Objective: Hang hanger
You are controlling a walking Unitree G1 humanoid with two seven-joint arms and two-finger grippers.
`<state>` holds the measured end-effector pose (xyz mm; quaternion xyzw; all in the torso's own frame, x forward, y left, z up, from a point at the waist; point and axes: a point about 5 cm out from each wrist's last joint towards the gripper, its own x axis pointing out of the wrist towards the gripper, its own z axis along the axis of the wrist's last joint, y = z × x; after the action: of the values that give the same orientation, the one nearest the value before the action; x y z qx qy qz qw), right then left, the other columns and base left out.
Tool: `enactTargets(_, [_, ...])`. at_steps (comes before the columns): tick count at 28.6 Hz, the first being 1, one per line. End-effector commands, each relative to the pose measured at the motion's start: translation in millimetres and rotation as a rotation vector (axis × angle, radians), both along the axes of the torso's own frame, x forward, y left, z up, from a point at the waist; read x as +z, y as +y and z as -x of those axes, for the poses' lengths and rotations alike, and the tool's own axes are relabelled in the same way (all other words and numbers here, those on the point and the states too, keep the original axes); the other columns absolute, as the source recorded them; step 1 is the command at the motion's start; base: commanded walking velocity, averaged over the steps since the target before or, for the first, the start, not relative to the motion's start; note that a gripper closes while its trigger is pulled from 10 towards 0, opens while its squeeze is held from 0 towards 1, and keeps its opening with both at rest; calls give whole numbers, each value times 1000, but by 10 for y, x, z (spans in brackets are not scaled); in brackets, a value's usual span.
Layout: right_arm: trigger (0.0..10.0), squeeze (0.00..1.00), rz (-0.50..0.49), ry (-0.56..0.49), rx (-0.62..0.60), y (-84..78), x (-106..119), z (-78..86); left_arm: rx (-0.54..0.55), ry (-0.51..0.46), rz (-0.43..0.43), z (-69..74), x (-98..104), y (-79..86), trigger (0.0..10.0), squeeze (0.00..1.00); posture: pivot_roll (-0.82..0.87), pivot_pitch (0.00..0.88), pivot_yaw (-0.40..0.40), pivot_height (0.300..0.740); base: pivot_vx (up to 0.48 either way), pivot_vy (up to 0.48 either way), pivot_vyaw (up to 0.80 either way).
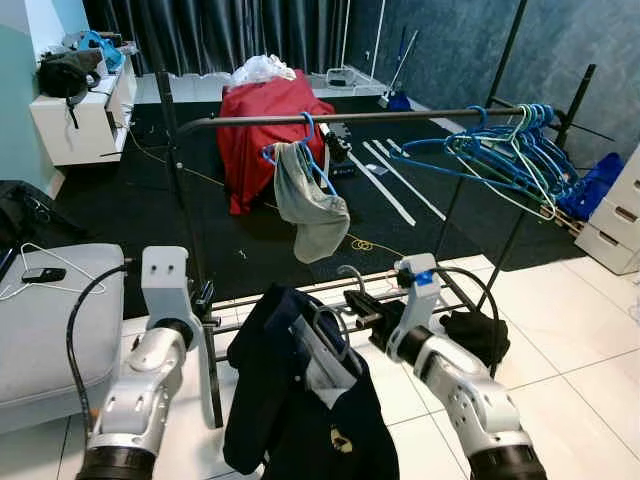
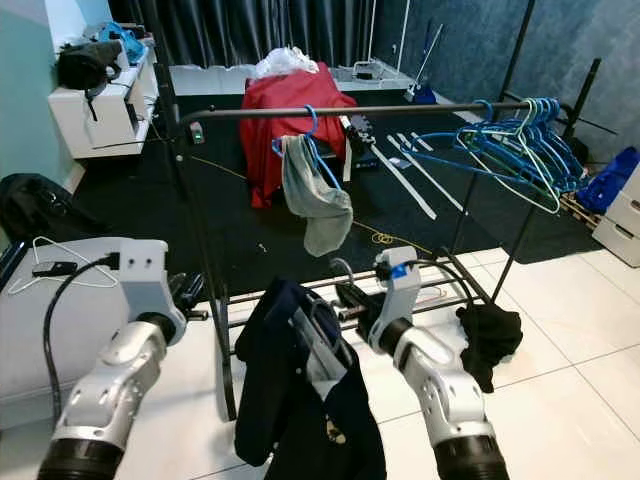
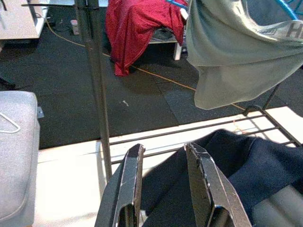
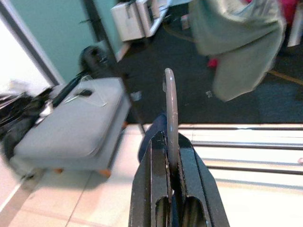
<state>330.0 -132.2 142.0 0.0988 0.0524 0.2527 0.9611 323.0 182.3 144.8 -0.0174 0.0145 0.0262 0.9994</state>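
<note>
A navy jacket [image 1: 300, 400] hangs on a grey hanger whose hook [image 4: 169, 104] sticks up between my right gripper's fingers. My right gripper [image 1: 362, 305] is shut on that hook, low in front of the clothes rack and well below its dark top rail [image 1: 340, 118]. On the rail hang a grey garment on a blue hanger [image 1: 310, 200] and, at its right end, a bunch of bare blue hangers [image 1: 510, 150]. My left gripper [image 3: 165, 189] is open beside the rack's left post [image 3: 97, 94], just left of the jacket, holding nothing.
A grey padded seat stands at the left. A black garment [image 1: 475, 330] lies on the tiles by the rack's low bars [image 3: 189, 137]. A red cloth [image 1: 270, 120] covers something behind the rack. White drawers [image 1: 620, 215] stand at the right.
</note>
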Motion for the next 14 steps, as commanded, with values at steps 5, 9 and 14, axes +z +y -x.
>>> enactTargets(5, [10000, 0, -62, -107, -46, -24, 175, -51, 4, -13, 20, 53, -18, -41, 10000, 0, -11, 16, -53, 740, 0, 0, 0])
enactTargets(9, [10000, 0, -83, -117, -61, -41, 175, -37, 5, 7, 18, 73, -22, -46, 10000, 0, -11, 22, -47, 740, 0, 0, 0])
enactTargets(14, [10000, 0, -114, -121, -79, -67, 190, -31, -28, 8, 12, 76, -12, -87, 10000, 0, -18, 35, -35, 740, 0, 0, 0])
